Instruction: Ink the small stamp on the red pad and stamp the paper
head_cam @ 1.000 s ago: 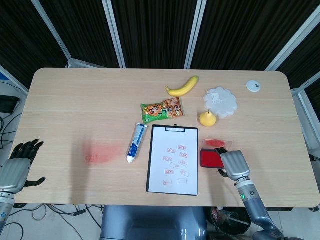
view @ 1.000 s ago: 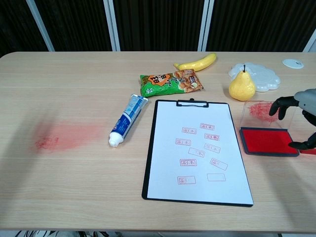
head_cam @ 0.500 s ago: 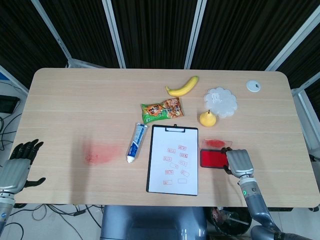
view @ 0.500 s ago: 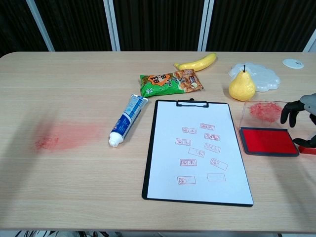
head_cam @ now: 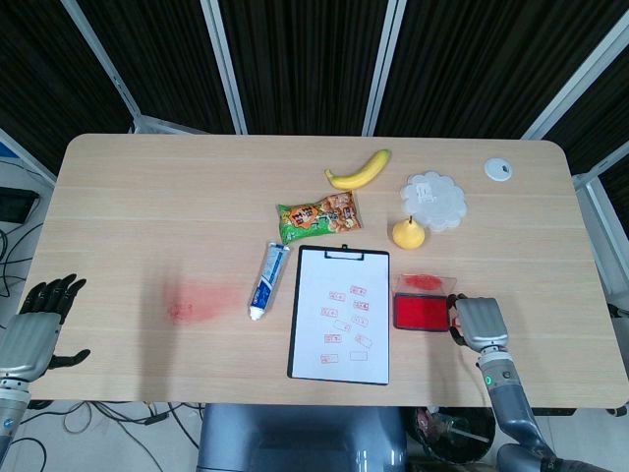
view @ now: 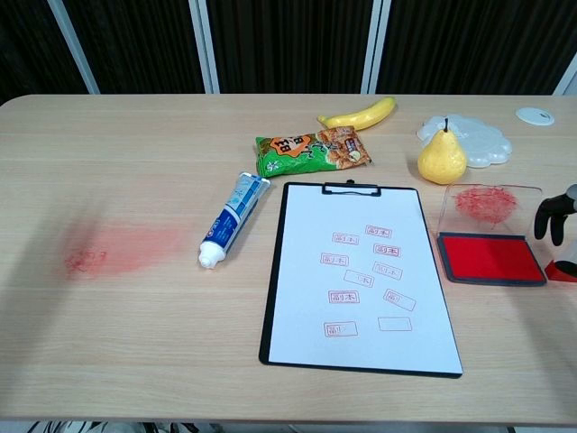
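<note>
The clipboard's white paper point(head_cam: 341, 315) point(view: 361, 271) carries several red stamp marks. To its right lies the open red ink pad point(head_cam: 423, 312) point(view: 489, 257), its clear lid point(view: 487, 203) smeared red. Only a red sliver of the small stamp point(view: 563, 273) shows, on the table at the chest view's right edge, just right of the pad. My right hand point(head_cam: 480, 323) point(view: 557, 236) hangs over it with fingers and thumb apart, the thumb tip close above the stamp. My left hand point(head_cam: 34, 324) hovers open off the table's front left corner, holding nothing.
A toothpaste tube point(head_cam: 266, 279) lies left of the clipboard, a snack bag point(head_cam: 317, 216) and a banana point(head_cam: 360, 170) behind it. A pear point(head_cam: 409, 233) and a white flower-shaped dish point(head_cam: 433, 200) stand behind the pad. A red smear point(head_cam: 201, 301) marks the table's left part.
My right hand has slid rightward, off the ink pad's right end to the spot over the stamp. The stamp, pad and left hand have stayed put.
</note>
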{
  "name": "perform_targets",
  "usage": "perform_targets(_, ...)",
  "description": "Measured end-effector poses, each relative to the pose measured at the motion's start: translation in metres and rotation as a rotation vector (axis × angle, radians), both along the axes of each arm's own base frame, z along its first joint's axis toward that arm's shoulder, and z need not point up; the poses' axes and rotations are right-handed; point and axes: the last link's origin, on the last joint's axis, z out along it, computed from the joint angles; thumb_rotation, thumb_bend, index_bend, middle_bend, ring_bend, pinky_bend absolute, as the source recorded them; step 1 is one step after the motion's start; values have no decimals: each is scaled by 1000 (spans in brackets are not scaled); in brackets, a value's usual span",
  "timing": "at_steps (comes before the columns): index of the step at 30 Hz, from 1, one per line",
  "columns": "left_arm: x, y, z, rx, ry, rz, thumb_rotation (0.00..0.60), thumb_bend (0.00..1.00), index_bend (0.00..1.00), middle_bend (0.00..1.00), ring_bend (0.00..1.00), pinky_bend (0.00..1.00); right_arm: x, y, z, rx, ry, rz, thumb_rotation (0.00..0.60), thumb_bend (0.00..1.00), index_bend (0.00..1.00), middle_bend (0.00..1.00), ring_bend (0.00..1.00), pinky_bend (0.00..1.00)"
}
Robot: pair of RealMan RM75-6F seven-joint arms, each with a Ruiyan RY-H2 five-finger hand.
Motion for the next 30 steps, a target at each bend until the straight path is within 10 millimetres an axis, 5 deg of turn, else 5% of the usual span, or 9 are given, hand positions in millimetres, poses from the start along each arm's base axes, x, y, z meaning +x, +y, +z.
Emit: perform_targets(30, 0, -1, 0, 0, 2, -2, 600, 17, 0, 0, 0, 0, -14, -1, 1, 0, 37, -36, 600, 453, 507, 467, 814, 834)
